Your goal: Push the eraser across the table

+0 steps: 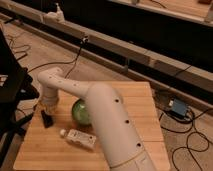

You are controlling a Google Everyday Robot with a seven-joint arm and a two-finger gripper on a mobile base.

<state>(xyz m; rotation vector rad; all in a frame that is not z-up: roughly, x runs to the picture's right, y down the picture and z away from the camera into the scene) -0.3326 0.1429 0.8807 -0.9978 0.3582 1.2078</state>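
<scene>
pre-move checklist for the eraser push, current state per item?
1. Gripper down at the table, left side: ok.
2. Finger opening: cannot tell.
3. Eraser located: cannot tell; only a dark shape shows at the gripper tip.
4. Green bowl sits close to the right of the gripper: not ok for a rightward push.
5. White tube lies nearer the front edge, apart from the gripper: ok.

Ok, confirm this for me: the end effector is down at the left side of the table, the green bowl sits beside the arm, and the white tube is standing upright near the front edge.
Not quite. The camera view shows the white tube lying on its side, not upright. The rest holds: the end effector is down at the left side of the table, and the green bowl sits beside the arm.
</scene>
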